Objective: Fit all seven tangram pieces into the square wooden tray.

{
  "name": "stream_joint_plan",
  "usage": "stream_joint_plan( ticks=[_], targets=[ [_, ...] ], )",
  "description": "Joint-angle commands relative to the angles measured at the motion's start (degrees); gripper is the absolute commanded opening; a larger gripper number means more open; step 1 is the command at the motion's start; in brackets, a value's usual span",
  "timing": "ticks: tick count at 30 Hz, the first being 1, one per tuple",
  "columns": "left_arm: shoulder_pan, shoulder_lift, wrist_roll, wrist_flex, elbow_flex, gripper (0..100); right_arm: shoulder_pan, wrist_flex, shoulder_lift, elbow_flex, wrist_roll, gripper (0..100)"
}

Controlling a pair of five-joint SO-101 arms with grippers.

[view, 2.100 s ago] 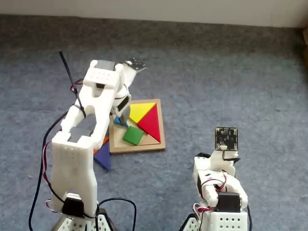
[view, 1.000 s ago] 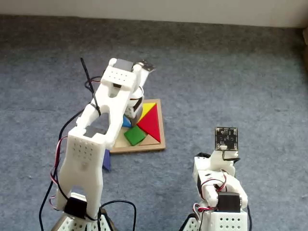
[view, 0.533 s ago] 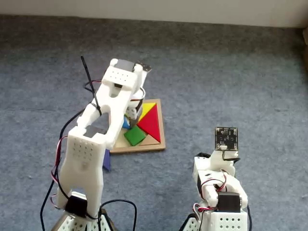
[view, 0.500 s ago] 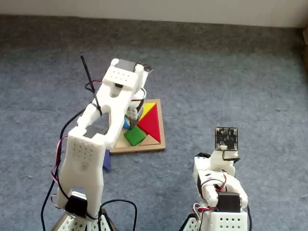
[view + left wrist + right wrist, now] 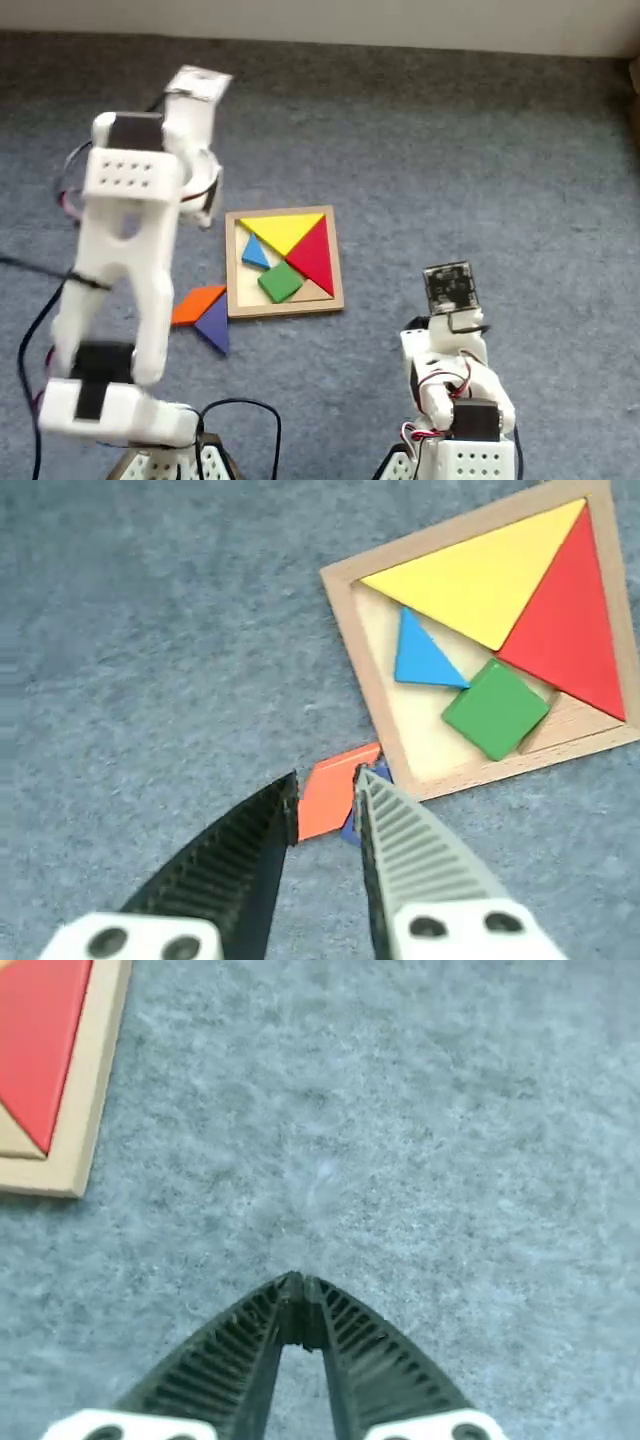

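Orange parallelogram [image 5: 335,798] lies on carpet [image 5: 150,630] just beside wooden tray [image 5: 351,640] — likely thin, stiff, light, slick; pinch across its long edges. Left gripper [image 5: 326,780] parted above it — right gripper [image 5: 303,1308] closed, empty.

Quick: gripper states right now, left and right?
Left gripper: open, holding nothing.
Right gripper: closed, empty.

floor: grey-blue carpet [image 5: 480,170], seen spread across the whole surface | far edge: pale wall strip [image 5: 400,20] seen along the carpet | light: even, soft
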Motion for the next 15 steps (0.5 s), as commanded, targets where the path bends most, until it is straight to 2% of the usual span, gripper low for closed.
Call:
stream_joint_plan(
  ticks=[1, 6, 11, 15],
  targets=[
    [-5.58, -14.55, -2.55, -7.38, 12.88, 11, -0.31, -0.75, -0.31, -6.2, 6.07, 2.0],
    [-10.95, -33.36, -5.36, -18.81, 34.95, 11, -3.82, 0.84, 6.2, -15.25, 6.77, 2.0],
    [-15.87, -47.25, -5.27, -27.25, 52.26, 11, -7.52, 1.19, 27.12, -30.99, 6.59, 2.0],
    [-19.12, -52.53, -5.01, -31.56, 61.05, 11, -15.52, 1.1, 42.77, -42.24, 6.42, 2.1]
  ],
)
